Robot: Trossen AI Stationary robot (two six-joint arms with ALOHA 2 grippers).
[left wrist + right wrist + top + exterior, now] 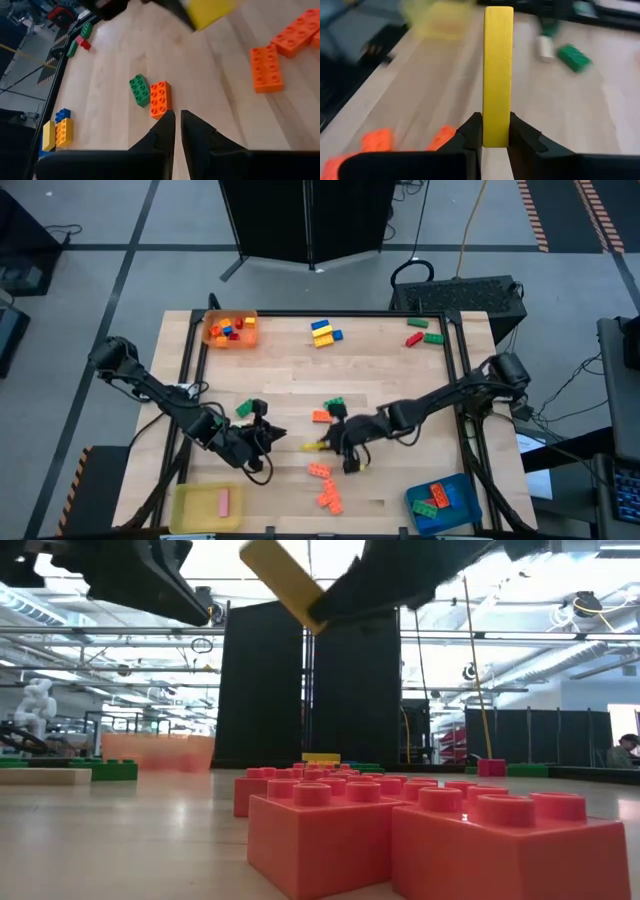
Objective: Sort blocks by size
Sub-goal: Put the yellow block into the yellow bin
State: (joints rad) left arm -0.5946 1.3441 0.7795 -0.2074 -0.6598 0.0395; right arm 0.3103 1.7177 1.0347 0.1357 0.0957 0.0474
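Observation:
My right gripper (pixel 338 442) is shut on a long yellow block (pixel 498 65) above the middle of the table. The block also shows in the low view (pixel 283 585) and the left wrist view (pixel 210 11). My left gripper (pixel 272 435) is shut and empty just left of it, above the wood; its fingers show in the left wrist view (pixel 177 122). A green block (pixel 140 90) and an orange block (pixel 160 98) lie side by side on the table. Several orange blocks (pixel 325 485) lie near the front. A green block (pixel 244 409) lies by my left arm. My right gripper pinches the yellow block's near end (pixel 497 136) between its two fingers, one on each long side face. The fingers come from the table's right, in line with the block. The block is lifted clear, its free end (pixel 255 555) pointing left and tilted up.
An orange tray (pixel 213 338) with small blocks stands at the far left, a yellow tray (pixel 190 510) with a pink block at the near left, and a blue tray (pixel 462 515) with blocks at the near right. Yellow and blue blocks (pixel 322 332) and red and green blocks (pixel 425 335) lie at the far edge.

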